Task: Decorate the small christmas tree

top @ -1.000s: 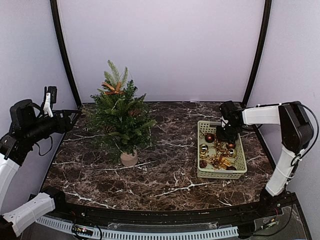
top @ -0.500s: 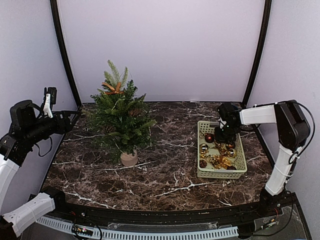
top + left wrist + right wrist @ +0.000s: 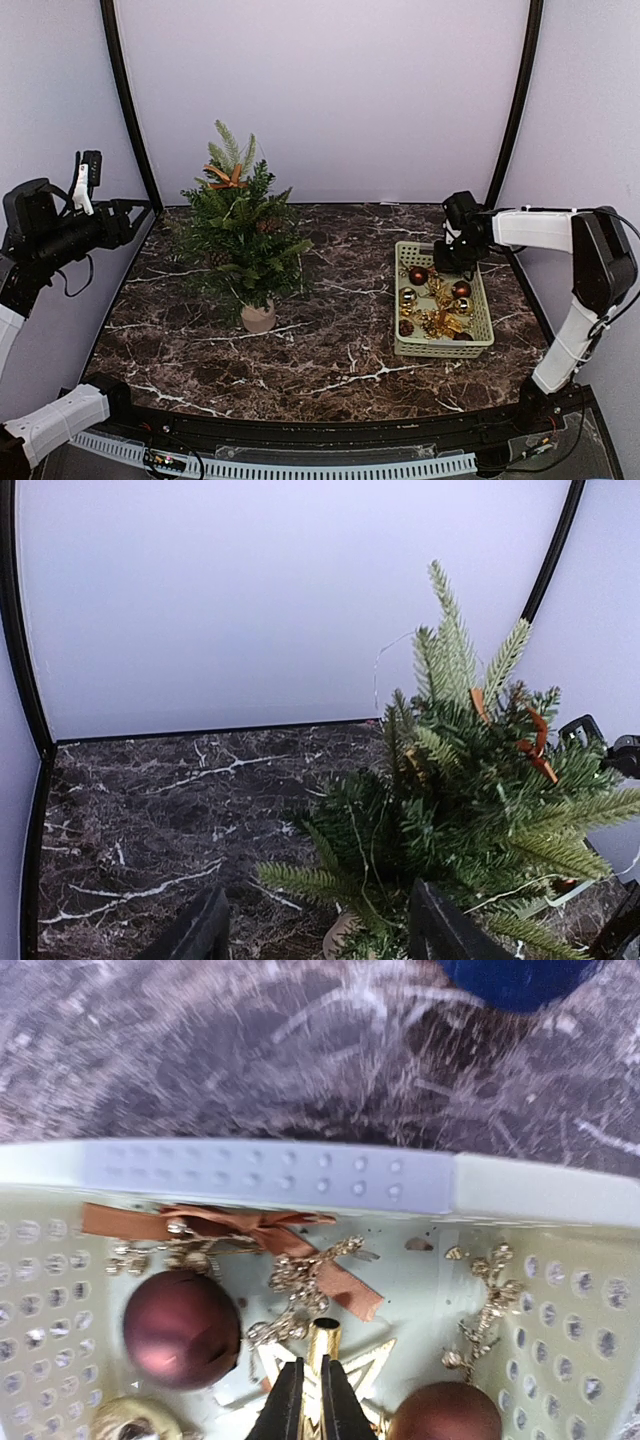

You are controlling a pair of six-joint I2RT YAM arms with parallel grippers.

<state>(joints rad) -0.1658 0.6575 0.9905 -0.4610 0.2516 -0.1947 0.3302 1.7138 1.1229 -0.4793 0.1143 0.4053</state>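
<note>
While our right gripper point(image 3: 313, 1365) is shut and empty above the gold star point(image 3: 325, 1345) in the basket point(image 3: 270, 1175), our left gripper point(image 3: 320, 900) gapes empty; the small christmas tree point(image 3: 243, 235) bears one bow point(image 3: 228, 178), baubles point(image 3: 419, 275) unhung.

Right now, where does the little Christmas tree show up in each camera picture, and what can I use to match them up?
Top external: the small christmas tree stands left of centre on the table.
Left wrist: it fills the right half of the picture, seen from the side.
Right wrist: not in it; only the basket of ornaments shows.
Shared landmark: the dark marble tabletop, visible in all three.
</note>
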